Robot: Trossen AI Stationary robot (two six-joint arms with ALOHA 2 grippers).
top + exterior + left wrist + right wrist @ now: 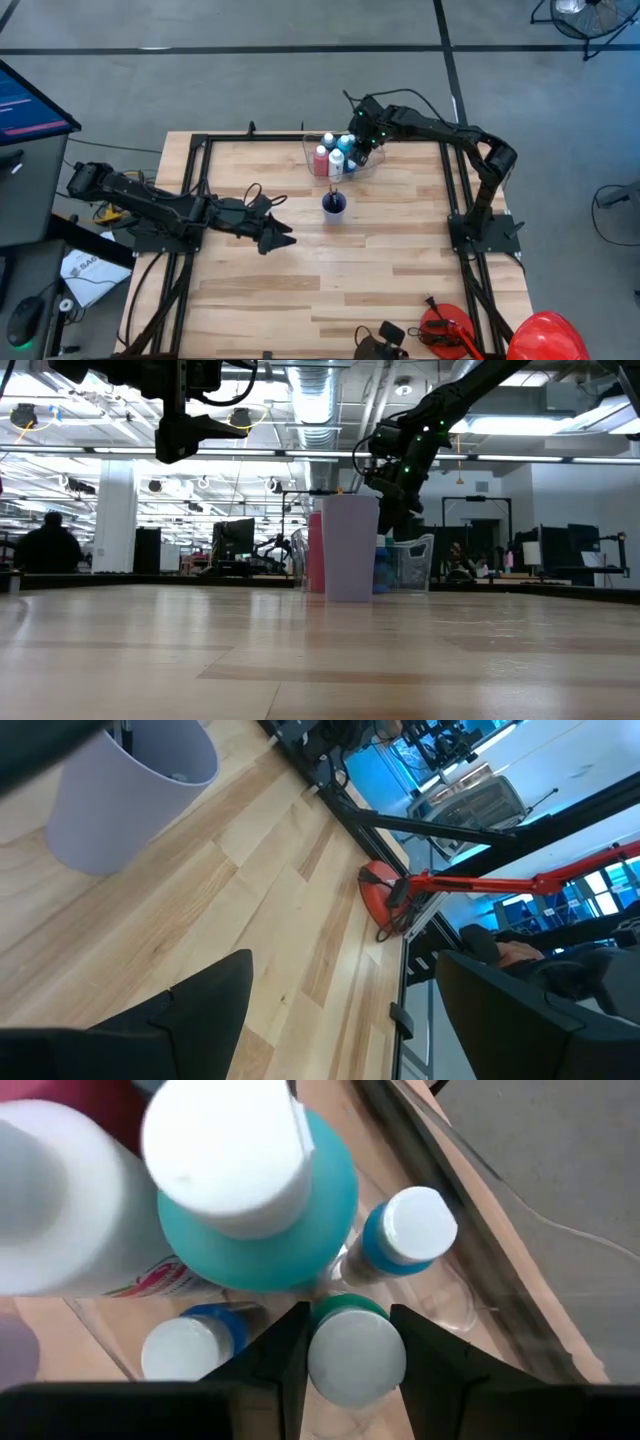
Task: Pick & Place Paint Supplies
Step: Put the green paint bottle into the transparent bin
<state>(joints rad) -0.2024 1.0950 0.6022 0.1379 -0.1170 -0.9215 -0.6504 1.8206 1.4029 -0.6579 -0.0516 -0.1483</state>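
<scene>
This was a large open-plan robotics lab or workshop. In the low view, an exposed ceiling of silver ventilation ducts (pixel 318 400) and long fluorescent strip lights (pixel 90 452) ran across the top of the frame, above rows of desks with dark computer monitors (pixel 238 538) at mid-height. A seated person (pixel 48 548) appeared at the far left. From above, the pale butcher-block wooden table (pixel 330 275) in its black metal frame (pixel 190 160) stood on a grey concrete floor (pixel 200 80), with a floor fan (pixel 590 15) at the upper right.

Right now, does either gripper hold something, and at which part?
The right gripper grips a small green paint bottle at its white cap, inside the clear plastic tub. The left gripper is open, holding nothing.
</scene>
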